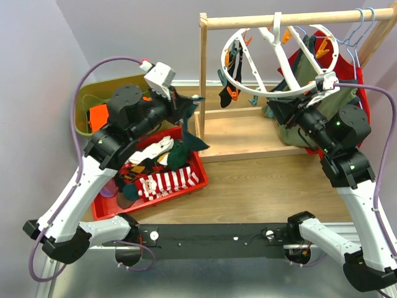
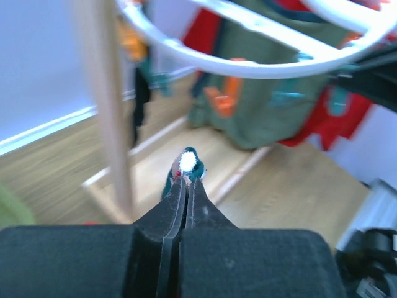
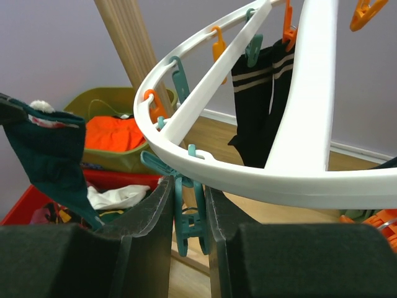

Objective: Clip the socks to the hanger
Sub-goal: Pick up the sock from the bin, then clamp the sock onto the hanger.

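Note:
My left gripper (image 1: 178, 104) is shut on a dark green sock (image 1: 191, 133), which hangs above the red tray beside the rack's left post. In the left wrist view only the sock's tip (image 2: 189, 162) pokes out past the closed gripper (image 2: 188, 174). The same sock (image 3: 53, 149) shows at the left of the right wrist view. The white ring hanger (image 1: 243, 84) hangs from the wooden bar. My right gripper (image 3: 188, 186) is shut on a teal clip (image 3: 189, 217) dangling under the hanger's rim (image 3: 260, 180). A pair of black socks (image 3: 257, 105) is clipped to the ring's far side.
A red tray (image 1: 102, 210) holds several loose socks, among them a red-and-white striped one (image 1: 167, 183). Behind it stands a green bin (image 1: 82, 115) with an orange garment (image 1: 98, 115). Olive and red shirts (image 1: 313, 68) hang on the wooden rack (image 1: 203, 81) at the right.

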You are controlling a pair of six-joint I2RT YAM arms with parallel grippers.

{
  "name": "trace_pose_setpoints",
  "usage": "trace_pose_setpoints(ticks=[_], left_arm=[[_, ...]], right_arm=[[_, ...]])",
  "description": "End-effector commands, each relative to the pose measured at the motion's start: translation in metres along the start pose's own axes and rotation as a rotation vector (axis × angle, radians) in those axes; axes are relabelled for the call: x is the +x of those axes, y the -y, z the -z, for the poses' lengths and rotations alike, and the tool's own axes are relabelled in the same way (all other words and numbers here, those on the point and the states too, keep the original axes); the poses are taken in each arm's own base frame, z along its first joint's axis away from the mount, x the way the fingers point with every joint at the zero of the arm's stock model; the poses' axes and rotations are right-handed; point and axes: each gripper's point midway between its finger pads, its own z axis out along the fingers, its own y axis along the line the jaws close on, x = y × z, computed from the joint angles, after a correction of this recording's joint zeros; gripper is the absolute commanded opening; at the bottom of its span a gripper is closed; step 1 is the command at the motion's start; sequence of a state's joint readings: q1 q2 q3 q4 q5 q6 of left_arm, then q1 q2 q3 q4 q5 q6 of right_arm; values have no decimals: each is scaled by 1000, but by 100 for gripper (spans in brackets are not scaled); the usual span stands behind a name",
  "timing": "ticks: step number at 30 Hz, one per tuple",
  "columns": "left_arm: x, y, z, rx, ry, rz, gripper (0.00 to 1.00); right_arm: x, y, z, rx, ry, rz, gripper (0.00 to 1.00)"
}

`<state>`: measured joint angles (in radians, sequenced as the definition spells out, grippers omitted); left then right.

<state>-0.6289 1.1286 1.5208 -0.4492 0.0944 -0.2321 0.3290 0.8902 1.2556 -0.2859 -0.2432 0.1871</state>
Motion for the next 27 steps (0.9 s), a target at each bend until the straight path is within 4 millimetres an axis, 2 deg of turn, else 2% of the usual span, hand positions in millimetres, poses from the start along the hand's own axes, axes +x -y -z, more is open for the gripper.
trace_pose_setpoints(ticks=[1,2,3,4,5,6,8,17,27], left_arm=[[8,70,-22,281,17,43,0],[21,77,-31,303,-6,56,0],[15,93,-33,355,33,71,0],[17,104,-34,403,36,81,0],[29,110,-41,430,22,93,0],[23,119,-43,470,63,96,0],[30,127,-54,504,55,120,0],[33,146,-82,558,70,140,0],[25,157,-84,617,110,197,0]], right_arm=[[-8,-15,3,-65,13,-24,15],[-9,-15,3,-68,16,-26,15],[-9,-16,2,-71,17,-31,15],[-9,-17,2,-75,19,-34,15],[-9,-17,2,-79,20,-38,15],[-10,-18,1,-82,25,-42,15],[-8,-19,0,-90,24,-49,15],[-9,-27,-1,-136,37,-77,15],[-7,-34,0,-179,47,-84,15]])
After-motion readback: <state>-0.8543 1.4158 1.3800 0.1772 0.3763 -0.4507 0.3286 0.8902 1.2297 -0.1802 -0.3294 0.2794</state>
